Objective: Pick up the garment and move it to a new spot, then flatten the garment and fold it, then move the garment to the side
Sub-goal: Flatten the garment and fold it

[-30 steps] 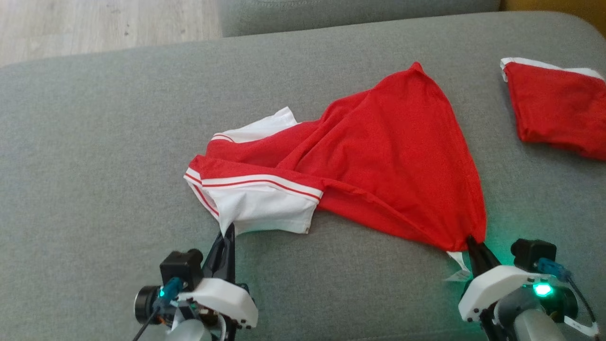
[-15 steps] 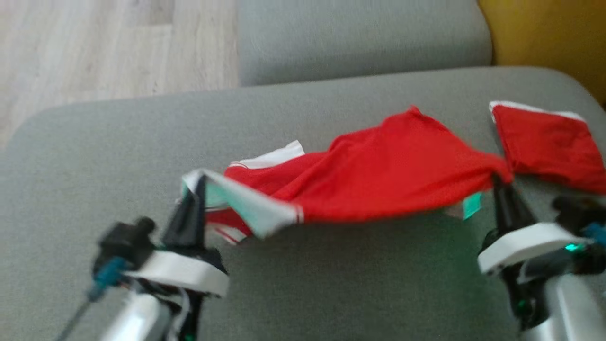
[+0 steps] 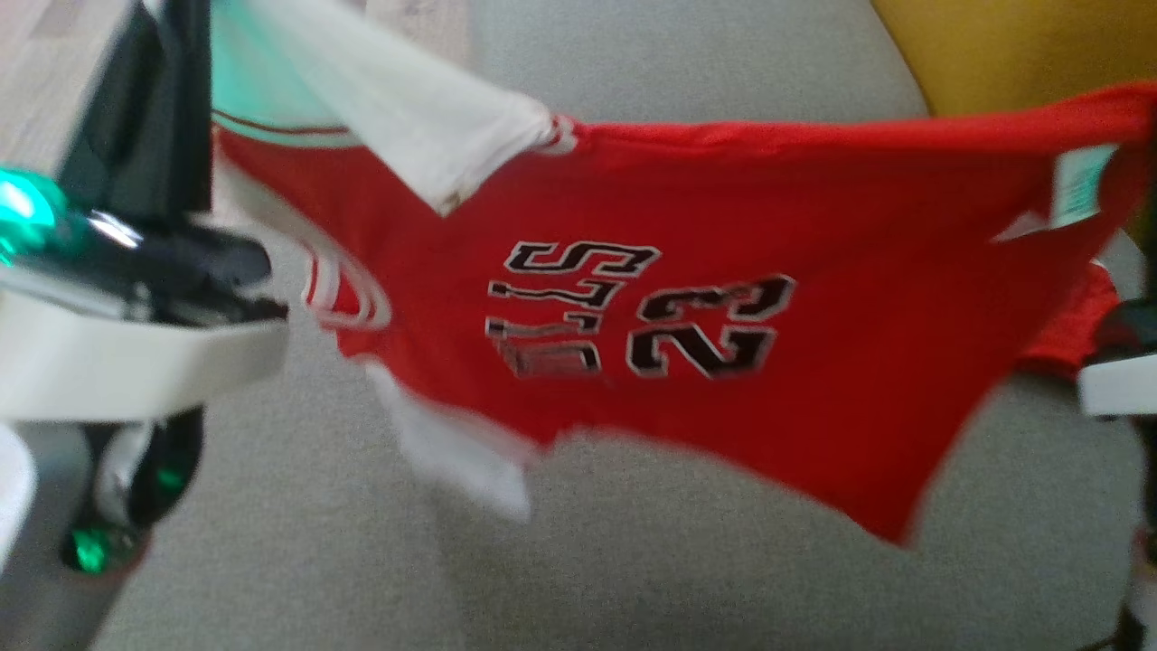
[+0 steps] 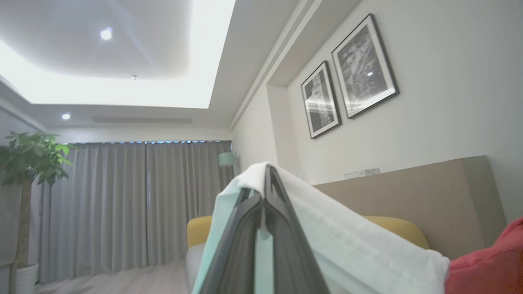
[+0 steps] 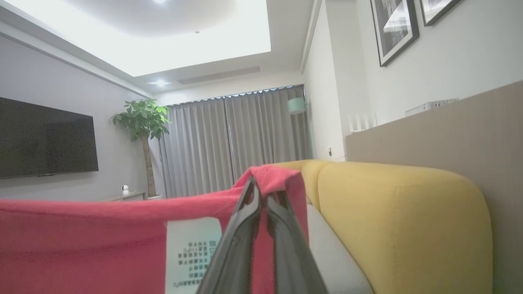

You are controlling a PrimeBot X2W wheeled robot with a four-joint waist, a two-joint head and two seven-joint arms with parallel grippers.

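The garment (image 3: 723,344) is a red jersey with white sleeves and black print. It hangs in the air above the grey cushion, stretched out between my two grippers. My left gripper (image 3: 185,54) is raised at the upper left of the head view. In the left wrist view the left gripper (image 4: 266,175) is shut on the white sleeve (image 4: 335,241). My right gripper (image 5: 261,185) is shut on a red corner of the garment (image 5: 81,241), beside its care label (image 5: 192,253). The right gripper's white housing (image 3: 1116,384) sits at the right edge of the head view.
A grey sofa cushion (image 3: 633,570) lies below the hanging garment. Another red cloth (image 3: 1071,321) peeks out behind it at the right. A yellow sofa back (image 5: 408,216) stands to the right, and wooden floor (image 3: 45,81) is at the far left.
Both grippers have lifted the garment off the cushion, so it now hangs spread in the air with its print facing me. The head view has shifted as well.
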